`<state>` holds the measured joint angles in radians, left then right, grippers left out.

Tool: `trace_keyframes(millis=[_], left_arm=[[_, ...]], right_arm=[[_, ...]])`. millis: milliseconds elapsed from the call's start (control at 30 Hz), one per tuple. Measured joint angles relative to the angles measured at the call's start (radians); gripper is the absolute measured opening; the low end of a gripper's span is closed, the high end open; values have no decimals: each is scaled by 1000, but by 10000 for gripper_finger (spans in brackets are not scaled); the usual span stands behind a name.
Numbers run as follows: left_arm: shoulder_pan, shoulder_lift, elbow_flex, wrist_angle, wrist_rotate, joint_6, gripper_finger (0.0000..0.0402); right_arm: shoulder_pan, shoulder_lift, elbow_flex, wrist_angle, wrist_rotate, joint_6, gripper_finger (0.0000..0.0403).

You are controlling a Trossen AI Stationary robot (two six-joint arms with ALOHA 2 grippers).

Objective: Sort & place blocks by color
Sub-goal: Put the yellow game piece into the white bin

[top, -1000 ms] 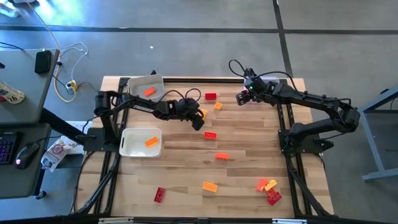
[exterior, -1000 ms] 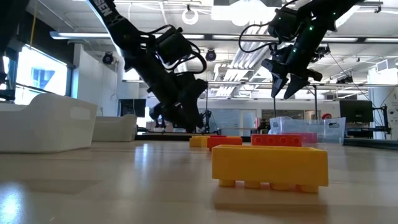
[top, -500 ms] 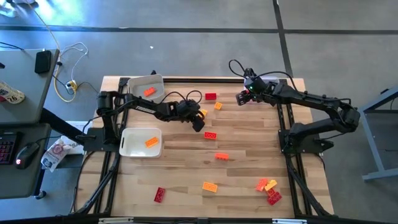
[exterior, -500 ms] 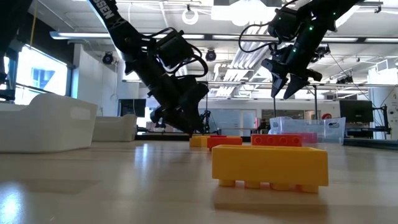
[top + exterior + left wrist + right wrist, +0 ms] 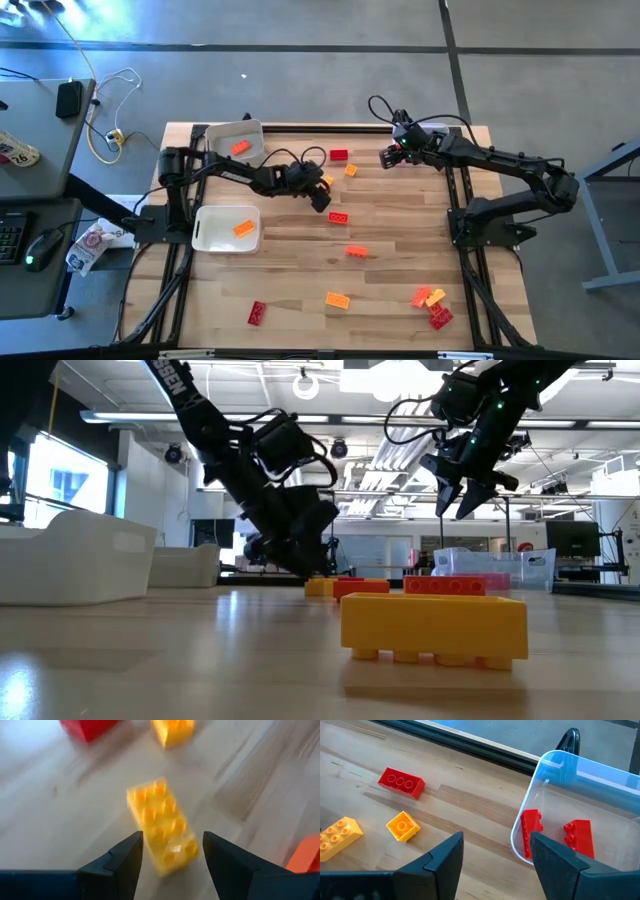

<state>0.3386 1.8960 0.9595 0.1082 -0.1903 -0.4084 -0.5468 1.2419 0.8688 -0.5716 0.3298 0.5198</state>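
Note:
In the left wrist view my left gripper [image 5: 172, 852] is open, its fingers standing on either side of the near end of a yellow block [image 5: 161, 822] that lies flat on the table; I see no touch. From above, this gripper [image 5: 321, 196] is low over the table's middle, with the yellow block [image 5: 326, 181] just beyond it. My right gripper [image 5: 385, 158] is open and hangs in the air near the far right. Beneath it is a clear tray [image 5: 580, 775] holding two red blocks [image 5: 532, 827].
Two white trays [image 5: 236, 132] [image 5: 226, 240] on the left each hold an orange block. Loose blocks lie about: red [image 5: 339, 155], small orange [image 5: 351, 170], red [image 5: 339, 217], orange [image 5: 357, 251], orange [image 5: 337, 299], red [image 5: 257, 313], and a cluster [image 5: 432, 305] near the right front.
My left gripper has sunk lower toward the table and shifted slightly toward the right, closing in on the yellow block, still open. The right arm has kept still.

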Motion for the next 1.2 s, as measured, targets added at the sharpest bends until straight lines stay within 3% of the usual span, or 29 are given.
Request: trace_keyframes(millis=[567,900,1200], left_arm=[[1,57,1,34,-27,60,188],[4,59,0,105,-42,277,180],[4,78,0,130,33,363,158]], right_arm=[[34,0,0,0,3,-2,213],[37,0,0,0,3,-3,213],[37,0,0,0,4,-3,213]])
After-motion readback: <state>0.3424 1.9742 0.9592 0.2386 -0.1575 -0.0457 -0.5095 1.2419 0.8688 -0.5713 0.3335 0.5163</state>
